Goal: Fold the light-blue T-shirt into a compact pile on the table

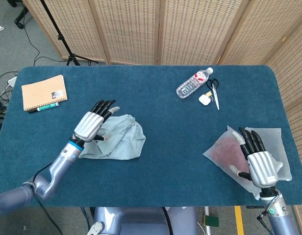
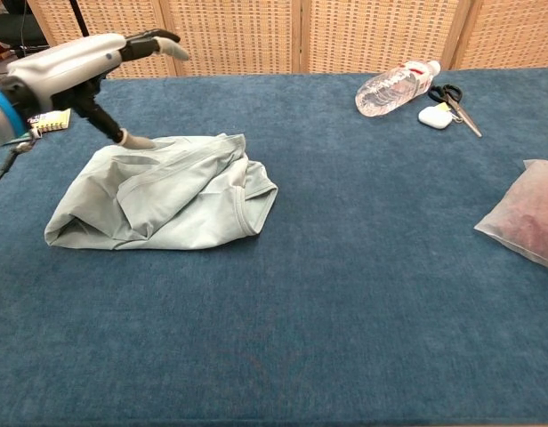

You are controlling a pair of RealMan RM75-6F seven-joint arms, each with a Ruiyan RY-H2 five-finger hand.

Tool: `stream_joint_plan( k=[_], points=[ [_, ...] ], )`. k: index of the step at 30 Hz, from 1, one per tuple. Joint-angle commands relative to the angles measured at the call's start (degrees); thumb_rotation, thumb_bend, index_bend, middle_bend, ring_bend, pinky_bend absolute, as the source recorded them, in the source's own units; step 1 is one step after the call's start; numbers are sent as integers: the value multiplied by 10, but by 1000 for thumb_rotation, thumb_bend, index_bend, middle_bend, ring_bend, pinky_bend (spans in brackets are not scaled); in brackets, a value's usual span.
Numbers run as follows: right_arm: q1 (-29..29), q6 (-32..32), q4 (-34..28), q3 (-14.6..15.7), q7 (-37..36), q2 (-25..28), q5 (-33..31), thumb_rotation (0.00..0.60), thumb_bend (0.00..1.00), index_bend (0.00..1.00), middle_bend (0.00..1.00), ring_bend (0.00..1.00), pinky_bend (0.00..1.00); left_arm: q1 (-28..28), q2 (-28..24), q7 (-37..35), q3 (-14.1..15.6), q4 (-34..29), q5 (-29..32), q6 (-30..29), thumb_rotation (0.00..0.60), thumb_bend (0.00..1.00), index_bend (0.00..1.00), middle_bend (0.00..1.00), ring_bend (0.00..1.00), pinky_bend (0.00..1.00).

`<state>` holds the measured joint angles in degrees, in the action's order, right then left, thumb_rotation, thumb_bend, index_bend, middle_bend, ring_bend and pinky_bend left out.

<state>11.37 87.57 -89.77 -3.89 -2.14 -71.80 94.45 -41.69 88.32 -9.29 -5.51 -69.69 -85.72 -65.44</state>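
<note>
Notebook point(image 1: 43, 92) sits at the far left of the blue table point(image 1: 156, 171), a green pen point(image 1: 43, 107) lying along its near edge. Just right of that, the left hand point(image 1: 91, 126) hovers with fingers spread and straight, holding nothing — in the chest view it floats above the cloth, thumb tip dipping down close to the upper-left edge of the fabric; whether it actually touches is hard to tell. Under and beside it lies the light-blue T-shirt point(image 2: 163, 203), bunched into a rumpled, roughly folded heap on the left-centre of the table, a hem curling at its right side. Open tabletop follows. Further right, near the back edge, a water bottle point(image 1: 193, 83) lies on its side, and just beside it scissors point(image 1: 214, 92) and a small white case point(image 1: 205, 99). Then the far right — a translucent bag point(image 1: 229, 152) with something reddish inside, and the right hand point(image 1: 256, 156) hovering flat above it, fingers extended and slightly apart, gripping nothing.
</note>
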Motion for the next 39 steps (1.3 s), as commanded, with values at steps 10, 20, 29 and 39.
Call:
stream_joint_plan(
  k=[10,20,29,39],
  points=[
    [-1,2,-5,4,6,-1,6,600,0,0,0,0,0,34,0,39,57,21,-56,-23,600,166,0,0,0,0],
    [-3,5,-5,3,2,1,5,600,2,0,0,0,0,39,31,35,50,65,-51,-23,600,177,0,0,0,0],
    [-3,5,-6,1,0,2,3,600,2,0,0,0,0,39,53,18,46,123,-37,-3,600,226,0,0,0,0],
    [-4,6,-6,0,-2,3,1,600,8,0,0,0,0,47,67,-17,58,179,-48,-7,600,250,0,0,0,0]
  ],
)
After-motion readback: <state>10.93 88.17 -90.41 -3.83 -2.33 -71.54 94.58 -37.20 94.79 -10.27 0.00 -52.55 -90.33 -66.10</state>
